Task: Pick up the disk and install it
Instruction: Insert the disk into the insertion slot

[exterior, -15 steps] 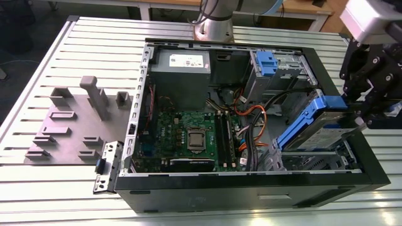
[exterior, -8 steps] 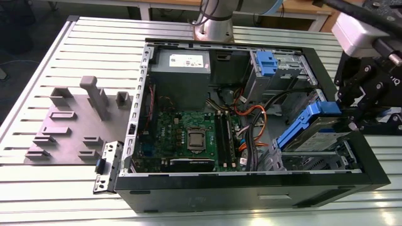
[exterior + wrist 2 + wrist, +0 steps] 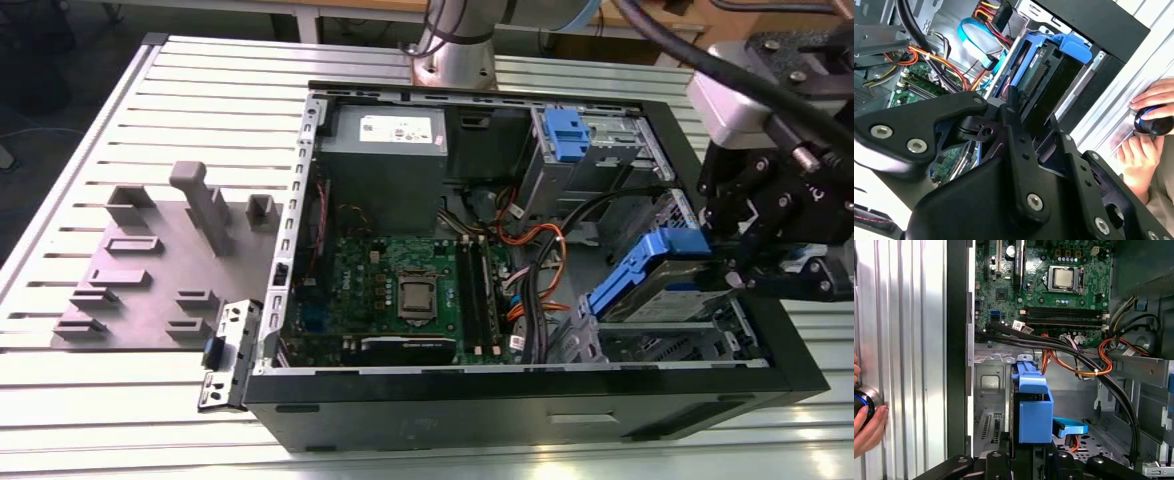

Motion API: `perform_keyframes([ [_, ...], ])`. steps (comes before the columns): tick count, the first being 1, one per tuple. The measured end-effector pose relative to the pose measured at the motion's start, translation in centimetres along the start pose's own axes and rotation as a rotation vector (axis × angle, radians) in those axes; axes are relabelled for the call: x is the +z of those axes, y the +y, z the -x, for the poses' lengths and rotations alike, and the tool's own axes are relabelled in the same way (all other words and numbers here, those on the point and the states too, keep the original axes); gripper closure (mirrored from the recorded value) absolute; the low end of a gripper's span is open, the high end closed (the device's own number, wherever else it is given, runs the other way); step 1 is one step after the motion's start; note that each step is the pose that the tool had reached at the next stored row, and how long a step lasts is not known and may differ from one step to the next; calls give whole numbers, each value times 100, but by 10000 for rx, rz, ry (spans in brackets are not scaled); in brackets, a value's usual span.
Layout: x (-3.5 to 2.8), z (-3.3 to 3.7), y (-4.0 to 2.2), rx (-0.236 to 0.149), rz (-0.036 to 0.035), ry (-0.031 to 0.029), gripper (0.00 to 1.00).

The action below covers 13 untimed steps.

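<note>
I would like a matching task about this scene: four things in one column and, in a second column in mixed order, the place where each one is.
Things
1. the disk
2. the bare blue bracket
3. the grey box with a white sticker
4. a person's hand

Places
A. on the ribbed table outside the case, at a round knob
B. in a metal bay at the exterior view's right, apart from the gripper
C. in the gripper, tilted
D. inside the case, between the green board and the case wall

Pairs: 1-C, 2-B, 3-D, 4-A

readable text: "DELL" on the green board
</note>
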State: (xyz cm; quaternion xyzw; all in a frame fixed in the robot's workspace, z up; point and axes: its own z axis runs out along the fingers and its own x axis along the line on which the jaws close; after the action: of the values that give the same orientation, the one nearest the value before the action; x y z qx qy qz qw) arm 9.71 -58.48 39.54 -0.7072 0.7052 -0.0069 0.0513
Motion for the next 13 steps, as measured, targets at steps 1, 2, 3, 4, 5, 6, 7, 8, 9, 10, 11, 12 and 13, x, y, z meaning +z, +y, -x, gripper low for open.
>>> perform_keyframes([
  [1,17,-1,1,0,0,2,65],
  [2,35,-2,3,0,0,2,65],
  [3,53,-4,4,0,0,0,65],
  [4,70,-5,6,0,0,3,65],
  [5,86,-6,6,-1,-2,11,65],
  [6,105,-6,9,0,2,5,65],
  [7,133,-10,11,1,1,-13,65],
  [8,146,-10,12,1,0,-4,65],
  [9,163,-11,14,0,0,-2,65],
  [10,180,-12,15,0,0,0,65],
  [11,196,-14,16,0,0,-1,65],
  [12,197,-13,16,0,0,-1,65],
  [13,197,-13,16,0,0,-1,65],
])
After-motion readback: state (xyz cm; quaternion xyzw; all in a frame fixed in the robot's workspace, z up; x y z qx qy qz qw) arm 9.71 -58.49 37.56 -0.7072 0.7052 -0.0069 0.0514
